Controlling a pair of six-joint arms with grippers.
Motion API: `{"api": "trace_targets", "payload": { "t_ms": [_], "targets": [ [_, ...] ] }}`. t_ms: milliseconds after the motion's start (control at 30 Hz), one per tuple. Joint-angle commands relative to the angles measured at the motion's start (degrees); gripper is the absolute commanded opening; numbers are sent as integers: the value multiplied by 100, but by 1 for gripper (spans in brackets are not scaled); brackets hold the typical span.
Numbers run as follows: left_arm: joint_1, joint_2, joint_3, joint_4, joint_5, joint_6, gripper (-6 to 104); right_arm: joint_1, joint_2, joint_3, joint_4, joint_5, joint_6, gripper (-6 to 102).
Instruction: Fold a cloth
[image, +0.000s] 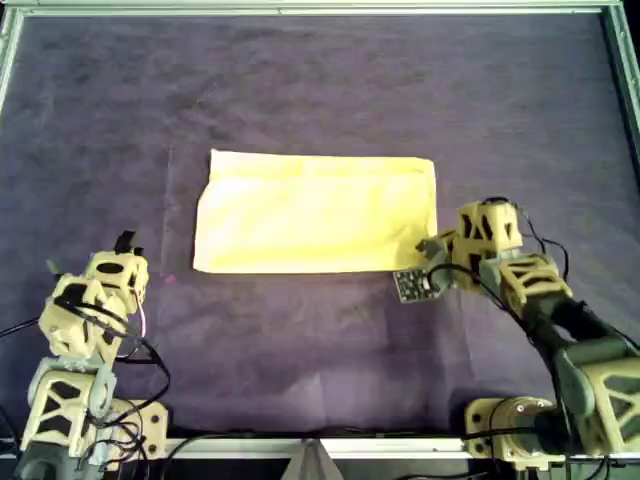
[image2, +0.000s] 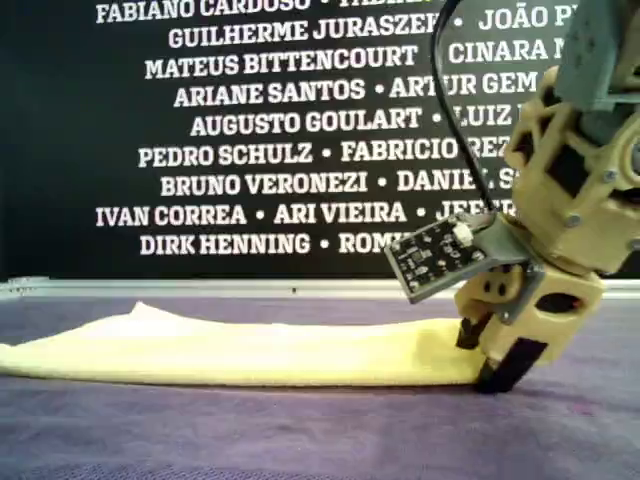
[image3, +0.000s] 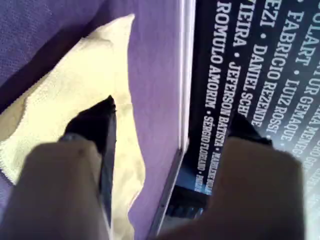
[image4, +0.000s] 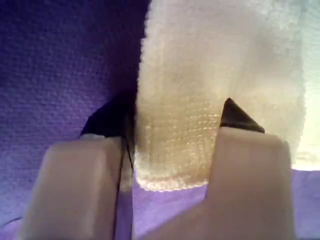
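Closest to the lens in the right wrist view, the right gripper straddles a folded edge of the cloth, one dark fingertip on the purple felt beside the fabric and the other on top of it; the jaws stand apart with the fabric between them, and whether they actually pinch it cannot be told. Largest in the overhead view is the dark purple felt covering the table, framed by a pale metal rail. On it, near the middle, lies the cloth, a pale yellow rectangle already doubled over, its long sides running across the overhead view and lightly wrinkled. The right arm reaches in from the overhead view's lower right, with the right gripper at the cloth's lower right corner and a small green circuit board hanging just beside it. In the exterior view the same gripper touches down at the cloth's end on the exterior view's right, in front of a black wall of white names. The left gripper sits at the overhead view's lower left, well apart from the cloth; in the left wrist view its fingers are spread wide and hold nothing.
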Motion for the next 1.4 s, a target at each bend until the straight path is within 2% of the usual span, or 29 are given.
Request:
{"api": "trace_targets", "payload": {
  "t_ms": [0, 200, 267, 333, 500, 567, 633, 1100, 1367],
  "targets": [
    [141, 105, -79, 0, -26, 26, 79, -53, -70, -448, -44, 26, -44, 69],
    [141, 105, -79, 0, -26, 26, 79, -53, -141, -545, -35, 26, -44, 68],
    [141, 105, -79, 0, -26, 26, 79, -53, -141, -545, -35, 26, -44, 62],
    [141, 105, -79, 0, -26, 26, 79, -53, -132, -545, -35, 26, -18, 51],
    [141, 105, -79, 0, -26, 26, 79, -53, -35, -554, -44, -44, 26, 14],
    [141, 105, -79, 0, -26, 26, 79, -44, -35, -589, -44, -70, 35, 3],
    [141, 105, -79, 0, -26, 26, 79, -53, -62, -606, -44, -70, 35, -2],
    [141, 105, -79, 0, -26, 26, 79, 70, 158, -721, -35, 0, 35, -2],
    [79, 105, -79, 0, 70, -35, 79, 334, -62, -2303, -35, 9, 35, -2]
  ]
}}
